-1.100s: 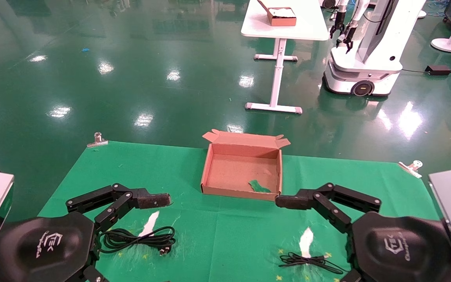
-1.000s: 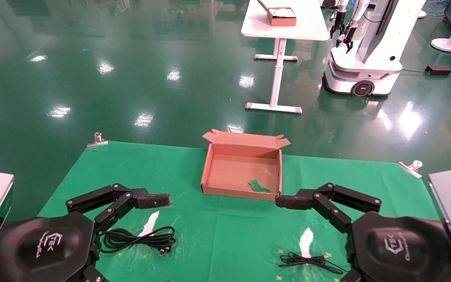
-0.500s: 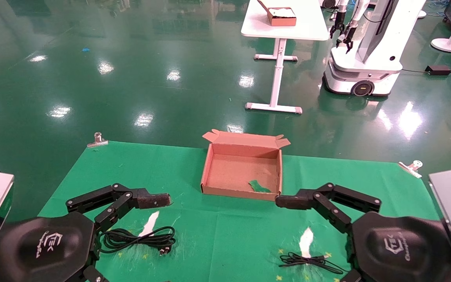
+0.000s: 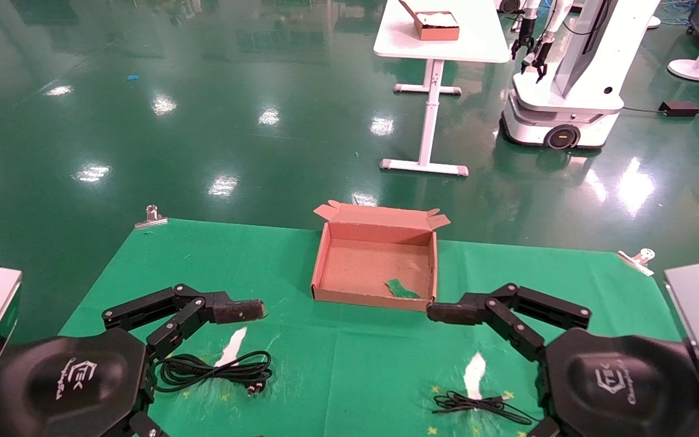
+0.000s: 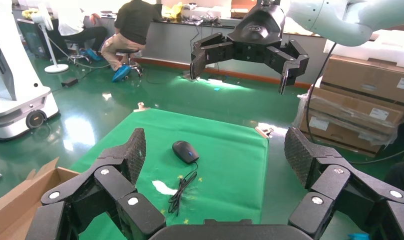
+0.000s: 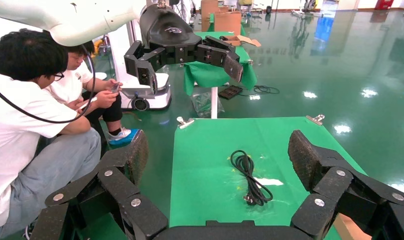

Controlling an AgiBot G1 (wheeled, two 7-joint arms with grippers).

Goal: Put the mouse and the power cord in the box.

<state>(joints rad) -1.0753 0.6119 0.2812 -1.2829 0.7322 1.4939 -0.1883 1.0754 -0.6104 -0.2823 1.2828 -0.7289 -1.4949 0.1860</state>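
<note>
Both grippers spread, holding nothing: left gripper point(image 4: 228, 311) above power cord point(image 4: 216, 369), right gripper point(image 4: 452, 312) above the mouse point(image 5: 185, 151) and its cable point(image 4: 483, 405). Cardboard box point(image 4: 375, 297) between them on green cloth point(image 4: 349, 364), neither item inside.

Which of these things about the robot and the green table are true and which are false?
1. The power cord is inside the box. False: it lies on the green cloth, near the left end effector.
2. The right end effector is open and holds nothing. True.
3. The mouse is in the left end effector. False: it lies on the cloth, and the left end effector is open.
4. The box is open. True.
5. A green scrap lies in the box. True.
</note>
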